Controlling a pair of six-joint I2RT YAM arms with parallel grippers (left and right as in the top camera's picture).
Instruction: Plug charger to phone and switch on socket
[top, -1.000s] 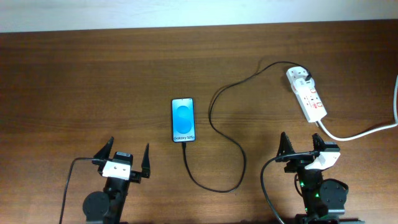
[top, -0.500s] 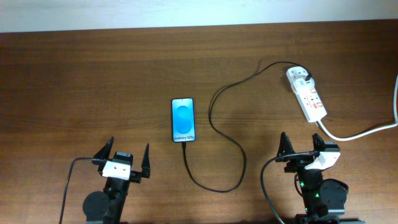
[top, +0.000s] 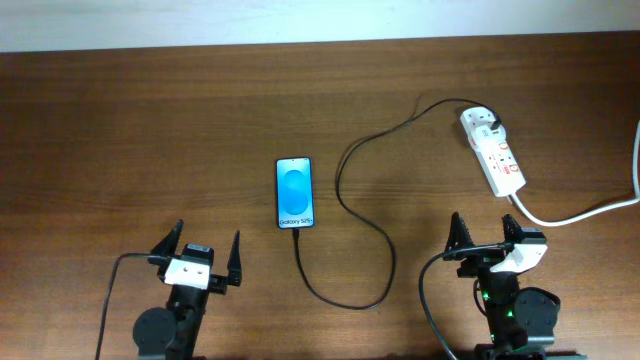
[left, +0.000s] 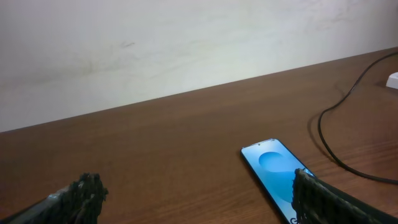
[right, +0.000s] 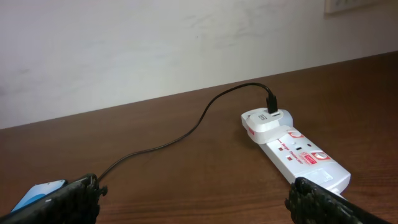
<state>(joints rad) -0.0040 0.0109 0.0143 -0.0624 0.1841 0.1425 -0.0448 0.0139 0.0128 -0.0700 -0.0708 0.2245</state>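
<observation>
The phone (top: 295, 193) lies flat mid-table, blue screen up; it also shows in the left wrist view (left: 273, 169) and at the edge of the right wrist view (right: 34, 191). The charger cable (top: 345, 190) runs from the phone's near end, loops right, and ends at a white adapter in the socket (top: 493, 151), seen close in the right wrist view (right: 298, 152). My left gripper (top: 198, 256) is open and empty, near-left of the phone. My right gripper (top: 487, 237) is open and empty, just in front of the socket.
The socket's thick white cord (top: 590, 210) runs off the right edge. My arms' black cables (top: 110, 290) trail at the table's near edge. A pale wall (left: 186, 43) stands behind the table's far edge.
</observation>
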